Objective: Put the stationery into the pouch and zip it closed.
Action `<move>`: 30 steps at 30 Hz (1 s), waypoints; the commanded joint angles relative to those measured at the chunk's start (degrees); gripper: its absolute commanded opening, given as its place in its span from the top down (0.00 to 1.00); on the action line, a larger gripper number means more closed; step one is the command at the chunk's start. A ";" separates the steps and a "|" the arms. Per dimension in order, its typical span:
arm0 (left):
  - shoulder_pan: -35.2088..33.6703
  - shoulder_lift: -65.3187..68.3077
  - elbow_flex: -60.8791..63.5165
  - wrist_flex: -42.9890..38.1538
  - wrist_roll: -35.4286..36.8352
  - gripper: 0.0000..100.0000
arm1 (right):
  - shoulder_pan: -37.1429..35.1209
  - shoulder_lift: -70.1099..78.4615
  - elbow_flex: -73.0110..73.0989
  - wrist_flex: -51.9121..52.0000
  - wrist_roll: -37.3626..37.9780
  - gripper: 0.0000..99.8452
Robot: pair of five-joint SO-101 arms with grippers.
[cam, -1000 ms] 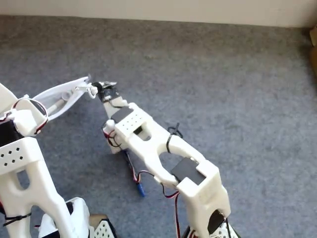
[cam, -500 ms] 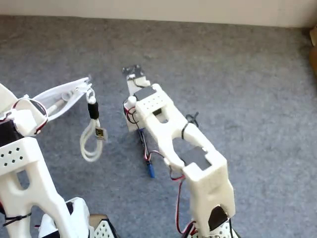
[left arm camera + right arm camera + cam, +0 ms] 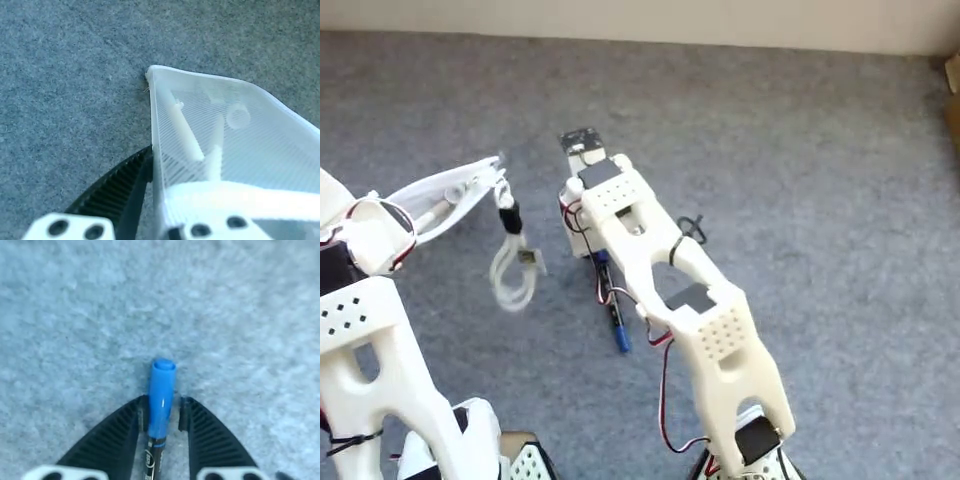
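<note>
A white mesh pouch (image 3: 445,195) hangs above the grey carpet at the left, with my left gripper (image 3: 151,165) shut on one edge of it. Through the mesh (image 3: 225,145) I see pale stick shapes and a ring inside. A white strap loop (image 3: 510,275) dangles from the pouch's far corner. A blue pen (image 3: 613,318) runs under my right arm (image 3: 640,240), just right of the strap. In the right wrist view the right gripper (image 3: 162,407) is opening around the pen (image 3: 162,385), one black finger on each side and the blue cap pointing away, low over the carpet.
Grey carpet (image 3: 800,180) spreads open to the right and toward the back, where a pale wall strip (image 3: 720,20) runs. A brown object (image 3: 953,90) touches the right edge. Both arm bases stand at the near edge.
My right arm has swung right, away from the pouch's corner, with the blue pen moving along under it. The strap loop, unseen a second ago, now hangs free.
</note>
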 commanded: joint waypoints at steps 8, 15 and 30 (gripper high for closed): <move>-0.22 -2.51 -1.01 -0.88 0.53 0.99 | 0.48 2.95 -12.88 9.36 0.53 0.99; 1.36 -2.51 -1.01 -0.88 0.53 0.99 | 1.27 2.77 -18.77 15.43 0.53 0.99; 12.44 -2.51 -1.19 -0.88 -4.04 0.99 | 5.85 2.68 -36.70 21.93 0.62 0.99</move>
